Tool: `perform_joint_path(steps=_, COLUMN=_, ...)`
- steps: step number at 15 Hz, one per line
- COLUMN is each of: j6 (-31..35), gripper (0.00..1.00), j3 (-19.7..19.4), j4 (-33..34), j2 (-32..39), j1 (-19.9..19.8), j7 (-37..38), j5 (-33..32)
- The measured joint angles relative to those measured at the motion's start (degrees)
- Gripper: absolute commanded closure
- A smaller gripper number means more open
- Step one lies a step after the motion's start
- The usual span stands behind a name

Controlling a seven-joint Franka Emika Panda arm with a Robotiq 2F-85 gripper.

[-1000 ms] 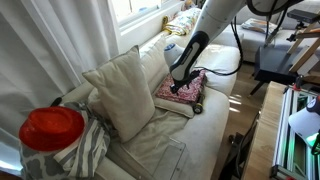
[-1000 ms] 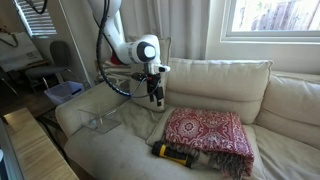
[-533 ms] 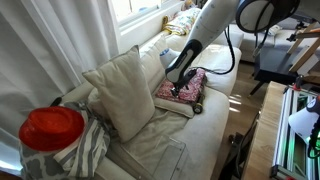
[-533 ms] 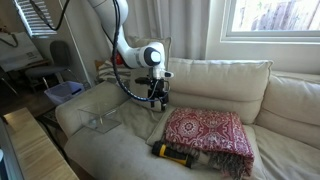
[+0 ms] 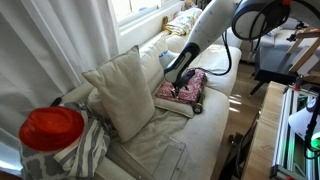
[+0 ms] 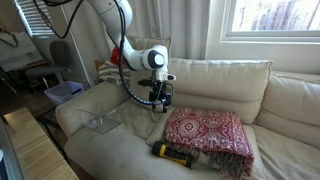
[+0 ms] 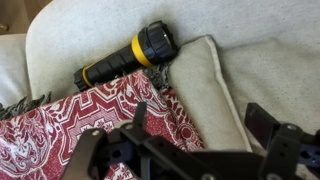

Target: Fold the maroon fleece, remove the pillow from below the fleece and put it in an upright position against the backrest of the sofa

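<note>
The maroon fleece lies folded on the sofa seat and also shows in the wrist view. The off-white pillow lies under it, with one side and a corner sticking out. In an exterior view the fleece sits on top of this pillow. My gripper is open and empty, and hovers over the fleece's edge and the exposed pillow side. In both exterior views it hangs just above that edge. The backrest of the sofa rises behind.
A black and yellow flashlight lies beside the fleece near the seat's front. A larger plump pillow leans at the sofa end. A clear plastic box sits on the seat. A red object rests on striped fabric.
The gripper has come down and a little closer to the fleece's edge. The fleece, pillow and flashlight have not moved.
</note>
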Motion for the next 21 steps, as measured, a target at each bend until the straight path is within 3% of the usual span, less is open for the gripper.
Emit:
perform_joint_path(steps=6, j6=-0.14, gripper=0.0, j3=0.01, j4=1.34, j2=1.08, j1=0.04, j7=-0.07, j5=-0.1)
perform_joint_path(steps=15, j6=2.41, gripper=0.0, j3=-0.42, j4=13.38, j2=11.87, j1=1.15, j7=-4.62, j5=-6.09)
perform_joint_path(steps=19, j6=3.82, gripper=0.0, j3=-2.44, j4=19.23, j2=17.36, j1=2.53, j7=-4.54, j5=-8.75)
perform_joint_path(steps=21, j6=6.23, gripper=0.0, j3=-3.53, j4=19.04, j2=18.11, j1=3.14, j7=-3.78, j5=-10.38)
